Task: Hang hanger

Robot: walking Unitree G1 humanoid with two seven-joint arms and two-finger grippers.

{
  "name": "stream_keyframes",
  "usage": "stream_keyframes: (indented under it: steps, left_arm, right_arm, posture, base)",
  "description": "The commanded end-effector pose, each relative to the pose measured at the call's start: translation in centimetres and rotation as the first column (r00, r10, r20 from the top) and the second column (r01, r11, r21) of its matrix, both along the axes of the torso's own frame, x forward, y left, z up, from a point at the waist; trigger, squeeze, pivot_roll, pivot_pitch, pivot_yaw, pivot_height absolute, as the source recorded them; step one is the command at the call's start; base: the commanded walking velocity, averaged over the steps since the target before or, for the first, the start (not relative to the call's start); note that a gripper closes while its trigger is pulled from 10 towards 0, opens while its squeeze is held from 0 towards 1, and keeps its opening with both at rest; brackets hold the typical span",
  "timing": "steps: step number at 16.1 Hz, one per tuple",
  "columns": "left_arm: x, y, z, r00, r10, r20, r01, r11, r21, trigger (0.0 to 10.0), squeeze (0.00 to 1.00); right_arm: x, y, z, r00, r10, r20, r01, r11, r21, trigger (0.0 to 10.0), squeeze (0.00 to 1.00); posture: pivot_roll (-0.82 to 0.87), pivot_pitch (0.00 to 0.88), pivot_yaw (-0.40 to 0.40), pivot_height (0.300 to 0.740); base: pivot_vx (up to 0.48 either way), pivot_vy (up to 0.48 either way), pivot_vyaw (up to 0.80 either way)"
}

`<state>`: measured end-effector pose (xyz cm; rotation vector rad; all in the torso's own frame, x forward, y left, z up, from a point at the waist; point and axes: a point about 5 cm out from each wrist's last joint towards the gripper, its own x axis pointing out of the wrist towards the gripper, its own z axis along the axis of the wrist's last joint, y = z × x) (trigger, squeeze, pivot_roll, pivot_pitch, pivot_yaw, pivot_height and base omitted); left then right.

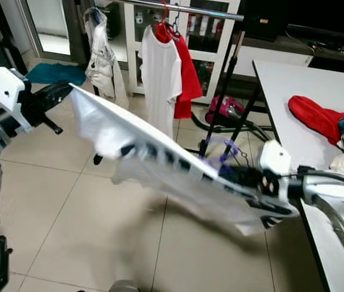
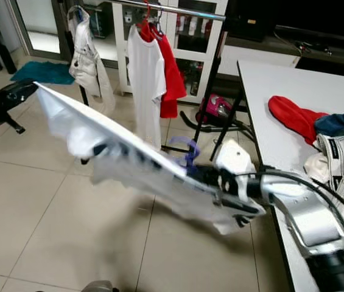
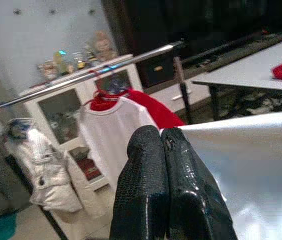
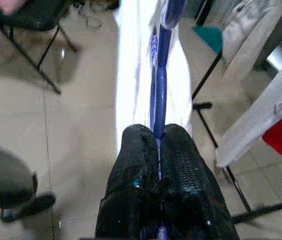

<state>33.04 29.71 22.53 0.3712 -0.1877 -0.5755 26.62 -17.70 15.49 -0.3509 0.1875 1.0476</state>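
While white shirt (image 1: 159, 152) blurs, dark print seems unreadable; right gripper (image 4: 155, 150) pinches blue hanger (image 4: 161, 80).

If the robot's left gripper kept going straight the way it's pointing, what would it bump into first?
Probably the white T-shirt hanging on the rail, straight beyond the left gripper in its wrist view. The fingers are shut on the white garment. Depth is hard to judge, though.

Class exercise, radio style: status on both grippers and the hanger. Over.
Left gripper shut on white garment. Right gripper shut on purple hanger. Rail ahead, two shirts already hung there.
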Motion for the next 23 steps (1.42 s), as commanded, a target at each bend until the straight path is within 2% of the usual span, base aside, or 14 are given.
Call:
stream_keyframes:
  steps: [1,3,5,7,9,10,14,15,16,18,19,20,22,23]
  left_arm:
    - [-0.1,-0.1,0.2,0.999,-0.036,-0.02,0.037,0.997,0.072,0.0,0.0]
    - [-0.2,-0.3,-0.2,0.998,-0.057,-0.038,0.06,0.996,0.062,0.0,0.0]
    - [-0.3,-0.2,-0.1,0.999,-0.039,-0.024,0.04,0.997,0.066,0.0,0.0]
    - [-0.1,0.7,0.4,0.997,0.069,0.041,-0.073,0.991,0.113,0.0,0.0]
    - [0.2,1.4,1.6,0.984,0.133,0.115,-0.142,0.988,0.066,0.0,0.0]
    - [0.3,1.4,2.0,0.983,0.134,0.129,-0.14,0.989,0.043,0.0,0.0]
    - [0.4,1.2,1.8,0.989,0.107,0.098,-0.114,0.991,0.071,0.0,0.0]
    - [0.5,0.8,1.6,0.991,0.086,0.101,-0.092,0.994,0.056,0.0,0.0]
    - [0.5,0.5,1.5,0.992,0.075,0.103,-0.08,0.996,0.049,0.0,0.0]
    - [0.6,0.7,1.5,0.99,0.095,0.108,-0.102,0.993,0.057,0.0,0.0]
    - [0.6,0.8,1.6,0.987,0.111,0.115,-0.118,0.992,0.055,0.0,0.0]
    - [0.6,0.8,1.6,0.986,0.115,0.117,-0.122,0.991,0.054,0.0,0.0]
    - [0.6,0.8,1.6,0.988,0.111,0.112,-0.117,0.992,0.052,0.0,0.0]
    - [0.7,0.8,1.6,0.988,0.109,0.11,-0.115,0.992,0.052,0.0,0.0]
  right_arm:
    - [0.8,-0.3,2.1,0.997,-0.055,0.051,0.05,0.994,0.096,10.0,0.0]
    - [1.3,-0.5,2.4,0.993,-0.103,0.051,0.097,0.988,0.118,10.0,0.0]
    - [1.3,-0.4,2.1,0.995,-0.096,0.04,0.09,0.989,0.119,10.0,0.0]
    - [-0.1,0.3,2.4,0.999,0.029,0.013,-0.031,0.985,0.171,10.0,0.0]
    - [-1.6,0.6,1.7,0.989,0.141,-0.039,-0.136,0.984,0.113,10.0,0.0]
    - [-1.7,0.6,1.5,0.989,0.141,-0.043,-0.137,0.985,0.101,10.0,0.0]
    - [-0.8,0.7,3.5,0.997,0.073,0.026,-0.077,0.961,0.265,10.0,0.0]
    - [0.4,0.0,3.1,0.998,-0.051,0.038,0.042,0.977,0.21,10.0,0.0]
    - [1.1,-0.5,3.0,0.992,-0.119,0.051,0.106,0.972,0.209,10.0,0.0]
    - [-0.2,0.3,4.0,1.0,0.012,0.026,-0.019,0.952,0.307,10.0,0.0]
    - [-0.8,0.6,4.2,0.998,0.065,0.024,-0.07,0.945,0.319,10.0,0.0]
    - [-0.9,0.7,4.2,0.998,0.065,0.027,-0.07,0.946,0.318,10.0,0.0]
    - [1.5,-0.4,3.7,0.986,-0.162,0.047,0.142,0.948,0.286,10.0,0.0]
    - [1.4,-0.6,3.0,0.989,-0.146,0.035,0.136,0.968,0.212,10.0,0.0]
  posture:
    - [0.1,0.0,-0.046,0.74]
    - [0.1,0.0,-0.045,0.74]
    - [0.1,0.0,-0.046,0.74]
    - [0.1,0.0,-0.044,0.74]
    - [0.1,0.0,-0.042,0.74]
    - [0.1,0.0,-0.041,0.74]
    - [0.1,0.0,-0.036,0.74]
    - [0.1,0.0,-0.035,0.74]
    - [0.1,0.0,-0.036,0.74]
    - [0.1,0.0,-0.038,0.74]
    - [0.1,0.0,-0.04,0.74]
    - [0.1,0.0,-0.04,0.74]
    - [0.1,0.0,-0.039,0.74]
    - [0.1,0.0,-0.039,0.74]
  base:
    - [0.0,0.0,0.0]
    - [0.0,0.0,0.0]
    - [0.0,0.0,0.0]
    - [0.0,0.0,0.0]
    - [0.0,0.0,0.0]
    - [0.0,0.0,0.0]
    - [0.0,0.0,0.0]
    - [0.0,0.0,0.0]
    - [0.0,0.0,0.0]
    - [0.0,0.0,0.0]
    - [0.0,0.0,0.0]
    - [0.0,0.0,0.0]
    - [0.0,0.0,0.0]
    - [0.0,0.0,0.0]
